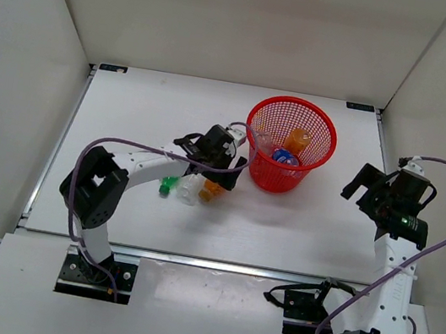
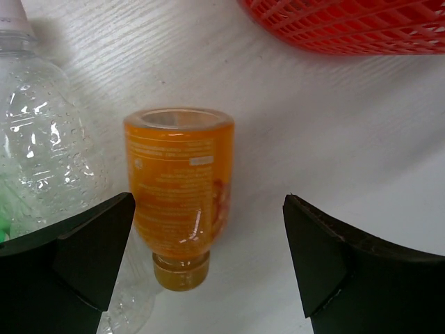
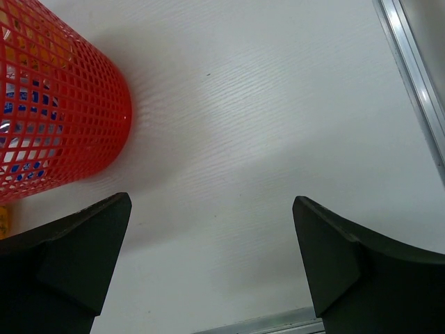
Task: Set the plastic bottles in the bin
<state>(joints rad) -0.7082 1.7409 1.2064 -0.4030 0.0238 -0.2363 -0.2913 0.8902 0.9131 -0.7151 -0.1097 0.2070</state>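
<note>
Both jaws stand wide, holding nothing. I see my left gripper [image 2: 208,209] over a glossy orange bottle [image 2: 179,202] lying on the white woodgrain table [image 2: 334,139], beside a dimpled clear bottle [image 2: 42,139]. My right gripper [image 3: 212,202] hangs near the round red lattice bin [image 3: 62,111].

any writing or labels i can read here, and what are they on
No text can be read out in any view.
Orange bottle: white fine print and a small white box on its label, too blurred to read.
Blue-labelled bottle in the bin: markings too small to read.
Clear bottle: no print visible.
</note>
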